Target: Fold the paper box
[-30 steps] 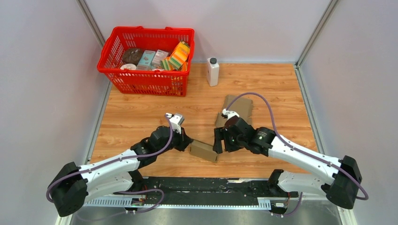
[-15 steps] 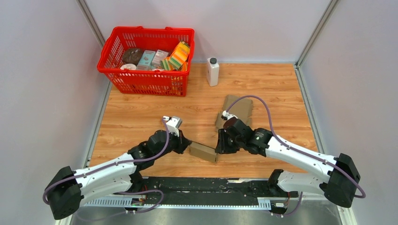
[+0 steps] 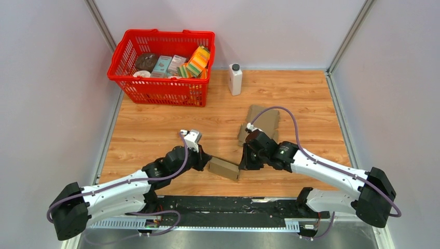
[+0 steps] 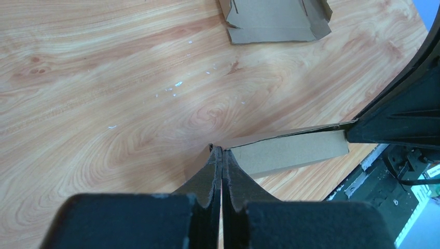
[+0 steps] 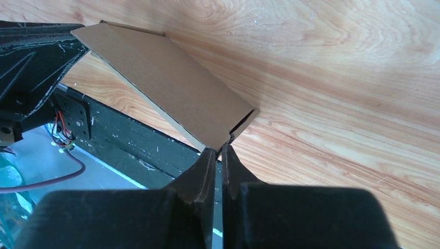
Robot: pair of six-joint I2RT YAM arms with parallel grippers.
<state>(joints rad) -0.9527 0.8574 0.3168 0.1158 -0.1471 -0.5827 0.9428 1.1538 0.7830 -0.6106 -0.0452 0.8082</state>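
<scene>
A small brown paper box (image 3: pixel 224 167) lies partly folded near the table's front edge, between my two grippers. My left gripper (image 3: pixel 207 160) is at its left end. In the left wrist view its fingers (image 4: pixel 219 149) are pressed together on a thin cardboard wall, and the box's long side (image 4: pixel 290 150) runs off to the right. My right gripper (image 3: pixel 241 162) is at the box's right end. In the right wrist view its fingers (image 5: pixel 218 151) pinch the near corner of the box (image 5: pixel 171 83), with only a thin slit between them.
A second, flat cardboard blank (image 3: pixel 262 122) lies behind the right arm and also shows as a flat blank (image 4: pixel 275 18) in the left wrist view. A red basket (image 3: pixel 168 32) of groceries stands at the back left, with a white bottle (image 3: pixel 235 79) beside it. A black rail (image 3: pixel 233 205) runs along the front edge.
My right gripper has gone from wide open to pinched on the box's right end, shifting slightly down. The left gripper stayed shut on the box's left end.
</scene>
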